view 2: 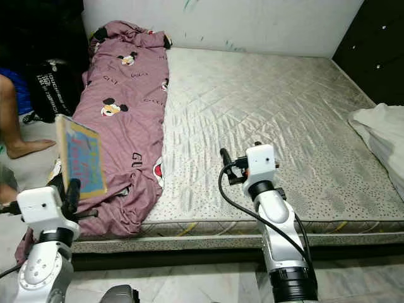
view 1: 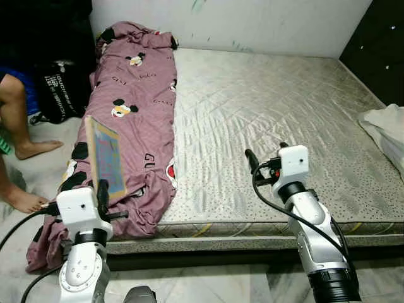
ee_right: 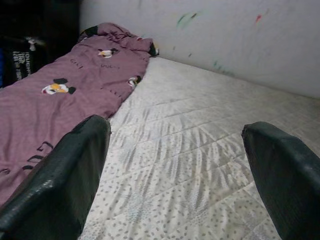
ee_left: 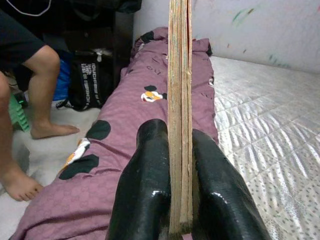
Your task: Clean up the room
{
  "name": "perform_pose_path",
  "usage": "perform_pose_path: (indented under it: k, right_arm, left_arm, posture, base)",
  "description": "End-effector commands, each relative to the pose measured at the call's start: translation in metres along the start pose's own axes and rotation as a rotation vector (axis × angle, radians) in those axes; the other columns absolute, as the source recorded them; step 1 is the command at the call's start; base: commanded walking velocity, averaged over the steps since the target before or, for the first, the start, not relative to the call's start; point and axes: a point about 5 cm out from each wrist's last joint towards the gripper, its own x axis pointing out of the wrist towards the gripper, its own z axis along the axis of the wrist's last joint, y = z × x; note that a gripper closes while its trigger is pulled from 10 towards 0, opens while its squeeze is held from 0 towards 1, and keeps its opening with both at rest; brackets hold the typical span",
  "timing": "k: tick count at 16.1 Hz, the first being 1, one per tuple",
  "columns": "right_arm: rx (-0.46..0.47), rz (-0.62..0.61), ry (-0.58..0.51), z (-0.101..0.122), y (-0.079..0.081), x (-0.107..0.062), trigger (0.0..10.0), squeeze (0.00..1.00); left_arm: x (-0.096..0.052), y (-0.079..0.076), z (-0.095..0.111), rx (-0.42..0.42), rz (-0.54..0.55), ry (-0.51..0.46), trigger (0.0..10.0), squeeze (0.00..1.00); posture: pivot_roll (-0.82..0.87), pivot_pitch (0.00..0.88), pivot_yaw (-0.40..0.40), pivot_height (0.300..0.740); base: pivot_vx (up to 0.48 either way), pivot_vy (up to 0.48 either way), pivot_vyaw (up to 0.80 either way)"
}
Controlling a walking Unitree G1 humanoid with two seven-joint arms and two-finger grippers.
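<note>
A thin picture book [view 1: 106, 158] with a blue and yellow cover stands upright, and my left gripper [view 1: 103, 189] is shut on its lower edge. Seen edge-on in the left wrist view, the book [ee_left: 180, 100] sits clamped between both black fingers [ee_left: 150, 170]. It hangs over the bed's front left corner, above a purple cartoon-mouse blanket [view 1: 136, 95] that drapes along the left side of the bare mattress [view 1: 265, 107]. My right gripper [view 1: 265, 154] hovers over the mattress's front edge, open with nothing between its fingers [ee_right: 75, 170].
A person's bare legs and feet [view 1: 19, 126] are on the floor at the left, beside a black bag [view 1: 60, 88]. White cloth [view 1: 385, 126] lies at the bed's right edge. A dark headboard [view 1: 379, 44] stands at the back right.
</note>
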Motion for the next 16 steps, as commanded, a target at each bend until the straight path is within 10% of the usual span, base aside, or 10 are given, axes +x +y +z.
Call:
perform_pose_path:
  k: [1, 16]
  right_arm:
    - [-0.007, 0.000, -0.008, 0.0041, 0.0006, -0.0012, 10.0, 0.00]
    - [0.004, 0.022, 0.019, 0.0035, 0.0045, -0.0023, 10.0, 0.00]
  left_arm:
    - [0.0016, -0.0038, 0.0121, -0.002, -0.022, -0.048, 10.0, 0.00]
    - [0.0018, -0.0134, 0.0166, -0.057, -0.104, -0.049, 10.0, 0.00]
  posture:
    - [0.06, 0.018, -0.083, 0.740]
    - [0.06, 0.030, -0.079, 0.740]
  base:
    - [0.000, 0.000, 0.56]
    - [0.000, 0.000, 0.20]
